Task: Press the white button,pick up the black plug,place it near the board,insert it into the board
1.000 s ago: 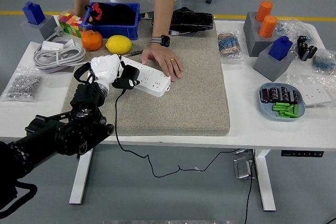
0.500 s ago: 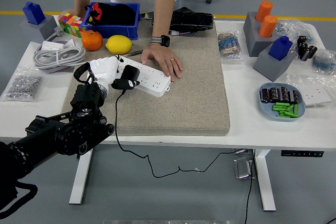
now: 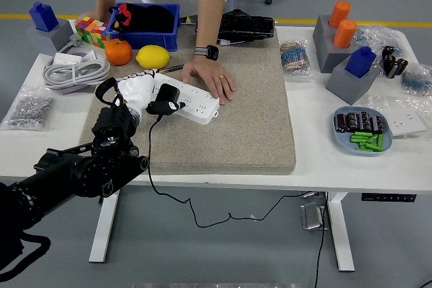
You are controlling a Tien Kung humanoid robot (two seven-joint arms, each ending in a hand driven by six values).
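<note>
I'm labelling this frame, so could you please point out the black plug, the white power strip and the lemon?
black plug point(image 3: 164, 107), head view, on its body.
white power strip point(image 3: 196, 102), head view, top face.
lemon point(image 3: 153, 56), head view, middle.

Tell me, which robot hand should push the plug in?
Left. The left robot hand already holds the plug right at the board. No right arm is in view.

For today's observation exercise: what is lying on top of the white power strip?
On the power strip: the black plug, held by the robot's left hand, and a person's hand pressing its far end. Sockets beneath them are covered.
</note>
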